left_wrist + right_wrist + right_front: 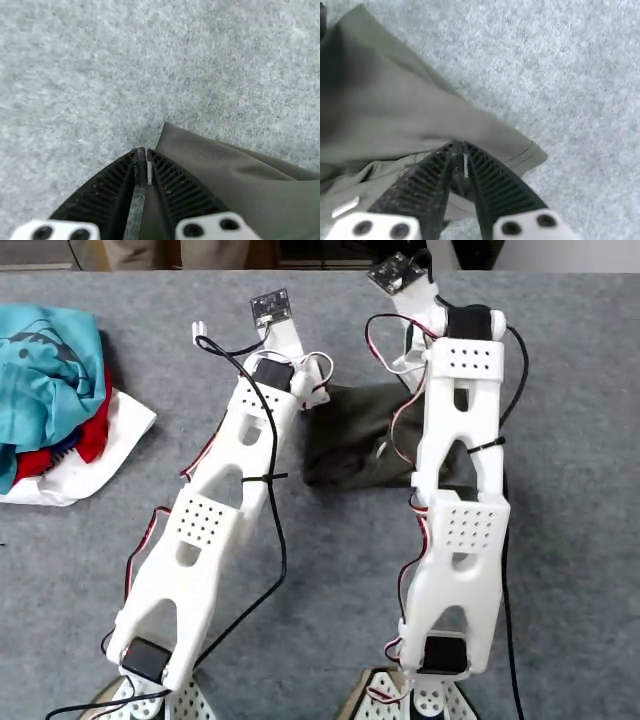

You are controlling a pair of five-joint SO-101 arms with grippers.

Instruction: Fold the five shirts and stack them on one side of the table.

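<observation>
1. High view: a grey carpeted surface (560,570) carries a dark olive cloth shirt (350,440), which lies crumpled at the centre, between two white arms. The left arm (215,510) ends at the shirt's left far corner. The right arm (460,440) lies over its right side. At the left edge, well apart, a teal shirt (40,360) sits bunched on top of a red shirt (95,430) and a white shirt (125,425).
2. Left wrist view: the left arm's black ribbed fingers (175,190) are closed tip to tip at the olive shirt's pointed corner (165,125). They seem to pinch its edge, though the grip itself is hard to make out.
3. Right wrist view: the right arm's black ribbed fingers (495,185) are closed on a stitched hem of the olive shirt, and the cloth wrinkles around them.
</observation>
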